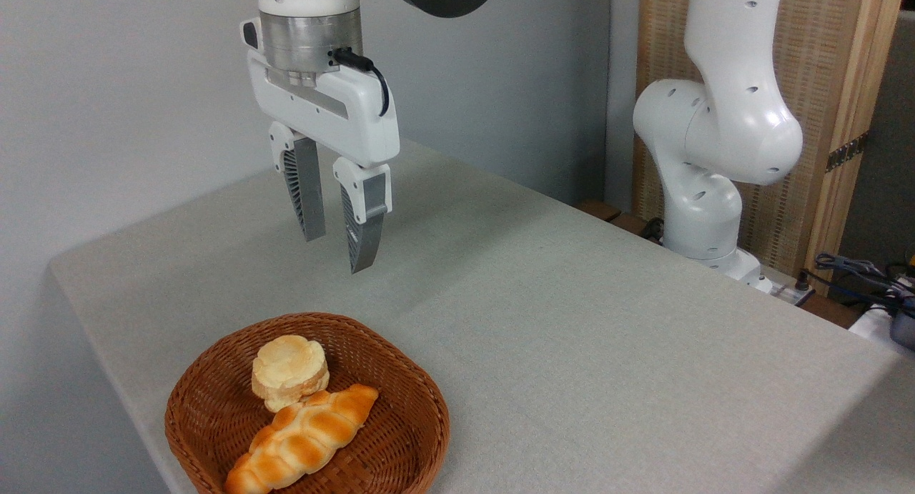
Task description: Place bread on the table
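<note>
The bread (289, 371), a small round pale-yellow bun with a scalloped edge, lies inside a brown wicker basket (400, 379) at the front left of the table (572, 337). It leans against a long braided golden loaf (304, 437) in the same basket. My gripper (337, 254) hangs in the air above and behind the basket, well clear of the bun. Its two fingers point down, open, with nothing between them.
The arm's white base (704, 194) stands at the table's back right edge. Cables and a plug strip (858, 279) lie beyond it on the right. A grey wall runs behind the table on the left.
</note>
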Available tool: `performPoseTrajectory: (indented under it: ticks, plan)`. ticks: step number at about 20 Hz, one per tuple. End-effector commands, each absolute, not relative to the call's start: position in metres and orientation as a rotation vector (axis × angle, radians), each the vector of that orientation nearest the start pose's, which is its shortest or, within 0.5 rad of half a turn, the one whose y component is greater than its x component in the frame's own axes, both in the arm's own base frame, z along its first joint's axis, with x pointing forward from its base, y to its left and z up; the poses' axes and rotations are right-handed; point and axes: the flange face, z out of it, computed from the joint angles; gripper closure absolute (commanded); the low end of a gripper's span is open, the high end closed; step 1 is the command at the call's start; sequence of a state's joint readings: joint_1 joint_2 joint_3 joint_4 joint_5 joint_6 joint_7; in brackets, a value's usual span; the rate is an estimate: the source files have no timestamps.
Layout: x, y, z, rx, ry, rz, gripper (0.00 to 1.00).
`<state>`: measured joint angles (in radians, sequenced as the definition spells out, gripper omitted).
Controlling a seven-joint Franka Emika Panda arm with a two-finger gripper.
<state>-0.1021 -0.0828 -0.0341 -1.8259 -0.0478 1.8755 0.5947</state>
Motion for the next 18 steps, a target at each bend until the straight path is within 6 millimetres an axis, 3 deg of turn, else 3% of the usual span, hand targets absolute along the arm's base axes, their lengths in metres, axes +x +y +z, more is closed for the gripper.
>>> performPoseTrajectory:
  ticks: [1,6,11,18]
  plan:
    - [0.542,-0.078,0.581,-2.954,1.115,-0.211,0.0]
    - [0.553,-0.078,0.574,-2.935,1.107,-0.286,0.0]
    - [0.58,-0.08,0.537,-2.909,1.083,-0.414,0.0]
    - [0.604,-0.087,0.487,-2.919,1.092,-0.385,0.0]
